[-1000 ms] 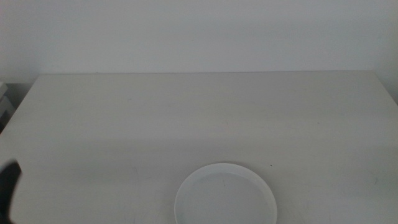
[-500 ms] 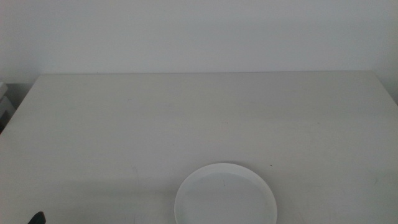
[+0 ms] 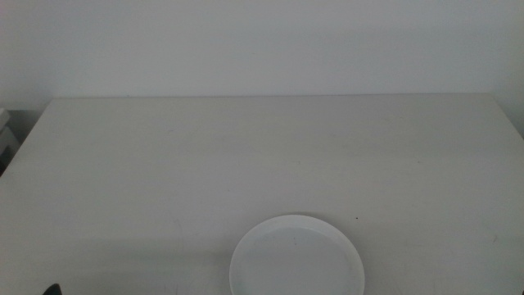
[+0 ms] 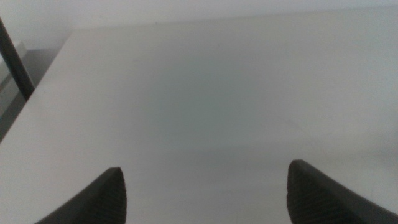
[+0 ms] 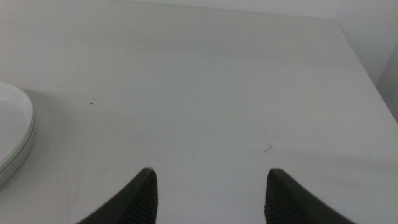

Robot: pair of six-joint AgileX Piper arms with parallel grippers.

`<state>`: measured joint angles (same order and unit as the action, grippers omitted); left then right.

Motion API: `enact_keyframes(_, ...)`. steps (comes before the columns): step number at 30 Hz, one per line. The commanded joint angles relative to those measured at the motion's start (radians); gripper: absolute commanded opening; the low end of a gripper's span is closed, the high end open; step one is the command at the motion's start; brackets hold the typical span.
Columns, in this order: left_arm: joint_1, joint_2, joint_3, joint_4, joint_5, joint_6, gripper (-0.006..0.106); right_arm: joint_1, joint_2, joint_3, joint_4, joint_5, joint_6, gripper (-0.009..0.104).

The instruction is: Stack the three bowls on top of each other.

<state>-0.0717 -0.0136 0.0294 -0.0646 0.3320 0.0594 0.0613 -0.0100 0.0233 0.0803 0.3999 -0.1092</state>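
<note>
A white bowl (image 3: 296, 258) sits at the table's front edge, a little right of centre, cut off by the picture's bottom. In the right wrist view its side (image 5: 12, 134) shows a white rim with a thin pale green edge and another rim under it, so dishes lie nested there. I cannot make out a grey one. My left gripper (image 4: 205, 168) is open and empty over bare table; only a dark sliver of it (image 3: 51, 289) shows at the middle view's bottom left. My right gripper (image 5: 211, 171) is part shut and empty, to the right of the bowls.
The white table (image 3: 262, 156) runs back to a pale wall. Its left edge (image 4: 37, 99) drops off beside a dark pole (image 4: 15, 62). Its right edge (image 5: 367, 68) shows in the right wrist view.
The left gripper has come down towards the table; only a sliver still shows in the middle view. The bowl has not moved.
</note>
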Motion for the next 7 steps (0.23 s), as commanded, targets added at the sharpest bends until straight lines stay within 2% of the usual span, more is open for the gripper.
enact_keyframes(1, 0.002, -0.014, -0.003, -0.001, -0.043, -0.009, 0.086, -0.008, -0.027, -0.001, -0.003, -0.077, -0.009, 0.045)
enact_keyframes(7, 0.002, -0.014, -0.003, -0.001, -0.041, -0.009, 0.086, -0.008, -0.027, -0.001, -0.003, -0.079, -0.009, 0.045)
